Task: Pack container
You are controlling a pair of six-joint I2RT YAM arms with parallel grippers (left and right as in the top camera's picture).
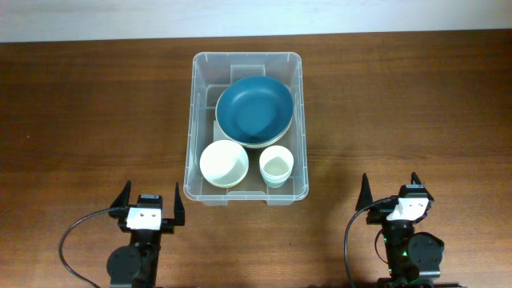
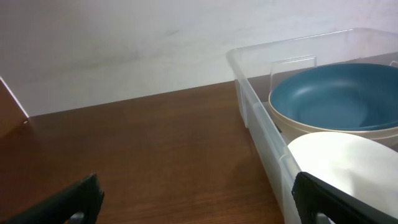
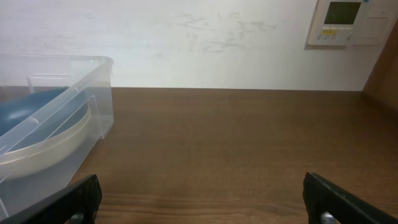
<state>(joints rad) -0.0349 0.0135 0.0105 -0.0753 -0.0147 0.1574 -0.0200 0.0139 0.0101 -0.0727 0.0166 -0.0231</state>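
The clear plastic container (image 1: 195, 128) stands at the middle of the table. Inside it are a large blue bowl (image 1: 254, 109) nested in a cream one, a cream bowl (image 1: 223, 163) and a small white cup (image 1: 276, 166). My left gripper (image 1: 149, 206) is open and empty near the front edge, left of the container. My right gripper (image 1: 394, 194) is open and empty near the front edge, to its right. In the left wrist view the container (image 2: 261, 124) and the blue bowl (image 2: 329, 102) are at right. In the right wrist view the container (image 3: 93, 99) is at left.
The brown wooden table (image 1: 88, 112) is bare on both sides of the container. A white wall (image 3: 186, 37) runs behind the table, with a wall panel (image 3: 342, 22) at the upper right.
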